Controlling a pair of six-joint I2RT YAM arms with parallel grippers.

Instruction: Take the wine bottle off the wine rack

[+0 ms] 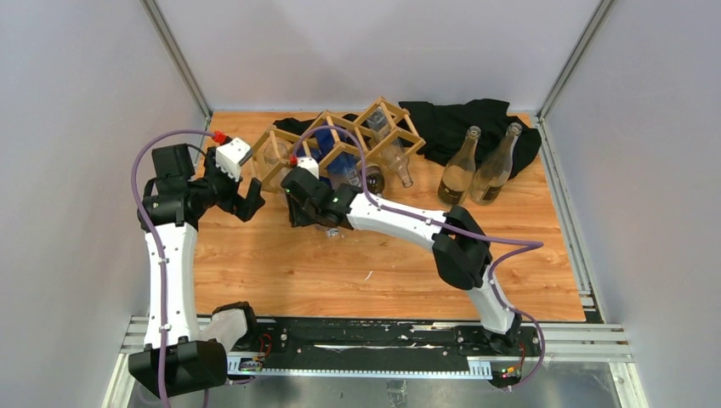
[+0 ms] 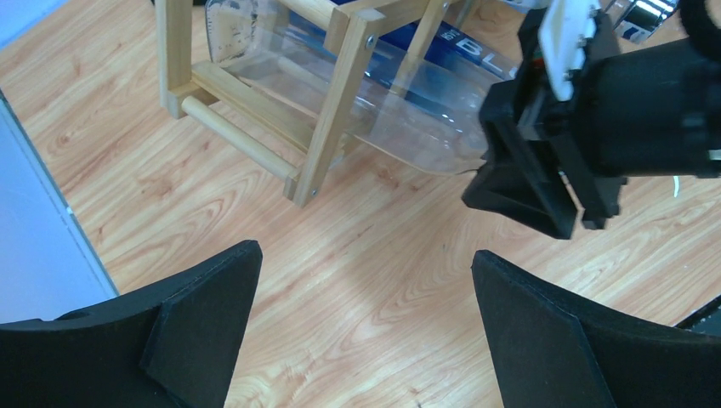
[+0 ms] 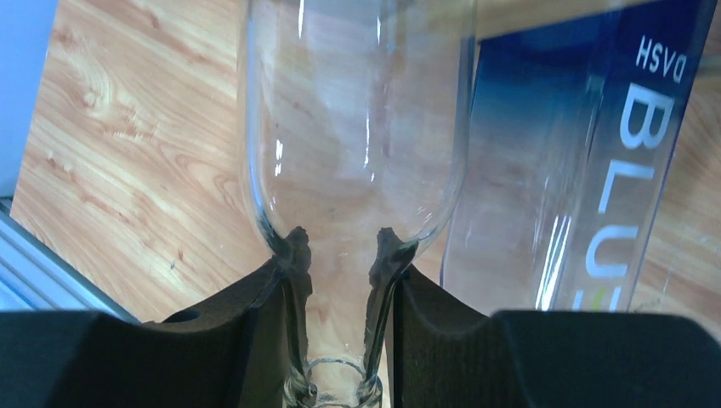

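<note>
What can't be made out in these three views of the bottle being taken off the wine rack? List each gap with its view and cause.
- Right wrist view: the base of the clear bottle is cut off by the top edge. The full wording on the blue label is partly behind a finger.
- Top view: the fingertips of the right gripper and the bottle's neck are hidden under the right wrist.
- Left wrist view: most of the wine rack is cut off by the top edge.

Wood-grain table [image 1: 281, 272], orange-brown. Pale grey walls [image 1: 366, 51] stand behind it and on both sides. Metal posts [image 1: 177, 59] at its far corners. Aluminium rail [image 1: 587, 342] along its near edge. Light even.
</note>
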